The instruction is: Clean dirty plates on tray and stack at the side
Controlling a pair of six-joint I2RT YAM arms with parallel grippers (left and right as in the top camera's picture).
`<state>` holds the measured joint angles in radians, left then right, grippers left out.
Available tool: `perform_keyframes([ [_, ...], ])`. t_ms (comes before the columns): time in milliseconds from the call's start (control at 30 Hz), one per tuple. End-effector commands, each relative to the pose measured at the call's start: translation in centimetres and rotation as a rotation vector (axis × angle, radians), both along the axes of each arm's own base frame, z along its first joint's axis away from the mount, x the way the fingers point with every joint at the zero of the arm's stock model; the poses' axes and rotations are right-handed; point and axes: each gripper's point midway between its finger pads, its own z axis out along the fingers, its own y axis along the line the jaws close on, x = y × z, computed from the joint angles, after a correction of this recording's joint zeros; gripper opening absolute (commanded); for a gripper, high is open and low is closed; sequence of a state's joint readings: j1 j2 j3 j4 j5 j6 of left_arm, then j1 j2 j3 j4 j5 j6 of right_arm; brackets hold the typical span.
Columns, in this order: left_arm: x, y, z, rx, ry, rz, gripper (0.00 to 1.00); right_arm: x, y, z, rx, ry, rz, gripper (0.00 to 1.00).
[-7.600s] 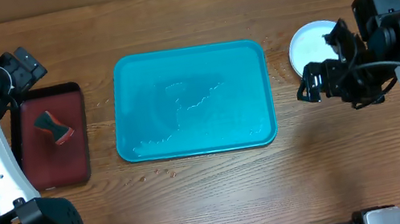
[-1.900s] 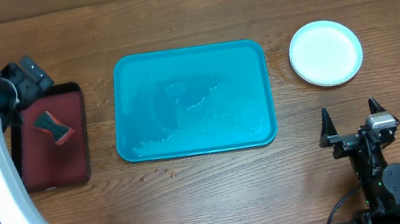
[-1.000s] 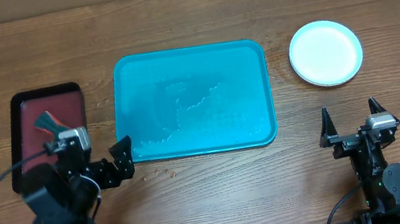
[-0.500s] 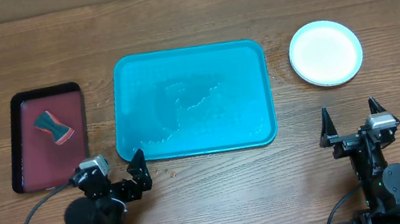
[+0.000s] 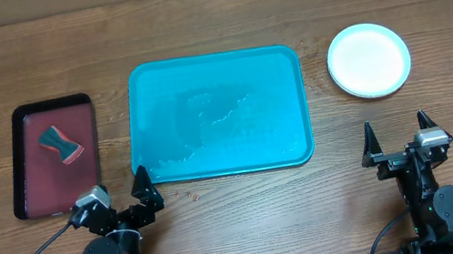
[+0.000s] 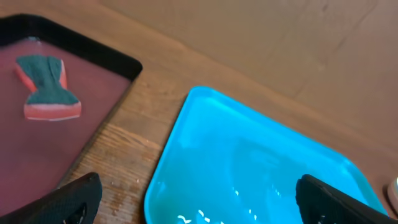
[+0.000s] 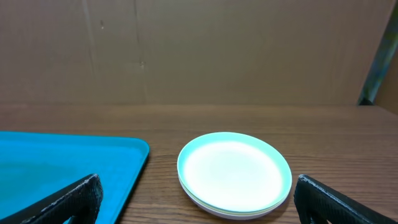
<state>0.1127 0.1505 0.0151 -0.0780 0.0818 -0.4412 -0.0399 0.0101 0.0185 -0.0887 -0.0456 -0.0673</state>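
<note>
The teal tray (image 5: 217,115) lies mid-table with no plate on it, only wet streaks and small white flecks; the left wrist view shows its far left corner (image 6: 261,168). The plates (image 5: 368,59) sit stacked on the wood right of the tray, and the top one looks pale and clean (image 7: 234,174). My left gripper (image 5: 118,203) is low at the table's front edge, just off the tray's front left corner, open and empty (image 6: 199,186). Also open and empty, my right gripper (image 5: 396,131) rests at the front right, facing the stack (image 7: 198,183).
A dark-red, black-rimmed tray (image 5: 34,187) lies at the left with a green and orange sponge (image 5: 60,145) on it, also seen from the left wrist (image 6: 48,93). A few crumbs lie on the wood by the teal tray's front edge.
My left arm has folded down from beside the dark-red tray to the table's front edge and turned a lot. The right arm has moved from beside the plates down to the front right; the plates and tray have not moved.
</note>
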Motion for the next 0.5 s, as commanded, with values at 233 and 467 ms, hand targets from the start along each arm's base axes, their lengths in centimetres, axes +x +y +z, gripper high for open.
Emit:
perform_keyframes([
  [233,-0.4,0.1,3.5,-0.008,-0.162,0.023,1.0,0.0,-0.2,-0.2,-0.005,-0.005,-0.007,1.0],
  [467,-0.3,0.4,5.1,-0.027,-0.23,0.047,1.0,0.0,-0.2,-0.2,-0.005,-0.005,-0.007,1.0],
])
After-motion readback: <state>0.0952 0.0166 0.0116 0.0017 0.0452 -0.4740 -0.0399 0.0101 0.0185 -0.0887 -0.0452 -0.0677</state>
